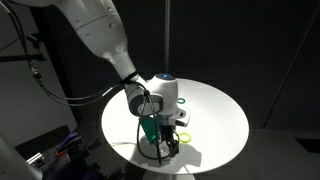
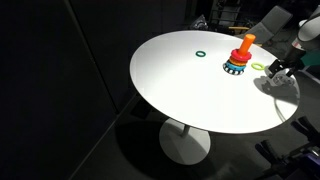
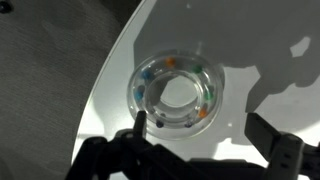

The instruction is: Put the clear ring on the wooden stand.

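Wrist view: the clear ring (image 3: 178,92) lies flat on the white surface (image 3: 250,50), close to its curved edge. Small coloured beads show inside the ring's transparent body. The gripper (image 3: 197,125) hangs low over it with the fingers (image 3: 280,150) spread wide, released and holding nothing. One fingertip overlaps the ring's near rim in the picture, but whether they touch cannot be told. The other fingertip stands clear of the ring.

Both exterior views: the gripper (image 1: 163,150) (image 2: 278,72) is down near the rim of the round surface (image 2: 190,90). In an exterior view the wooden stand (image 2: 240,58) is upright and apart from the gripper; the clear ring is not on it. A yellow-green ring (image 2: 259,65) lies flat between the stand and the gripper, just beside the stand's base. A dark green ring (image 2: 201,54) lies flat on the stand's other side, well apart from the gripper.
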`<state>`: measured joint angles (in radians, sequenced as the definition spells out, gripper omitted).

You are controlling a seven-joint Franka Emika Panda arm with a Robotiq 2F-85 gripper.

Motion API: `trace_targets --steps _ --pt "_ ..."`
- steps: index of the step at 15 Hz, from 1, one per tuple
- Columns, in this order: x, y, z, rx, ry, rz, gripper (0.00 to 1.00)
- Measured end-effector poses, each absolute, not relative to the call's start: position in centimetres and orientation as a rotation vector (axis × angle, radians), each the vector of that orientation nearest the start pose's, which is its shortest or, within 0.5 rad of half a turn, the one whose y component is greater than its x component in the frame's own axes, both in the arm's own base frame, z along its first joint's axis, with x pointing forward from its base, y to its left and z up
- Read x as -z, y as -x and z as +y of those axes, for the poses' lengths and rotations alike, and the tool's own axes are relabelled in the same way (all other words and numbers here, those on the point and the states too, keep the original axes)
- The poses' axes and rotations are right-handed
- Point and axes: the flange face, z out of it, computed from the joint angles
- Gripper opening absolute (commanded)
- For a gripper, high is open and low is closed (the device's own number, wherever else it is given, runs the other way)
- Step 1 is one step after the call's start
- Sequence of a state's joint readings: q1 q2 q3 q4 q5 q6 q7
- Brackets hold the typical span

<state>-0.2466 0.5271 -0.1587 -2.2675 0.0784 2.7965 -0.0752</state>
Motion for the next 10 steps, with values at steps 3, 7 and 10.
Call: trace_targets --steps 3,7,10 --pt "-12.88 -48.17 -21.83 0.004 3.122 0.634 1.00" --pt "-12.90 -48.05 -22.20 0.006 3.117 0.649 1.00" --pt "-12.91 -48.00 -22.32 0.006 3.116 0.652 1.00"
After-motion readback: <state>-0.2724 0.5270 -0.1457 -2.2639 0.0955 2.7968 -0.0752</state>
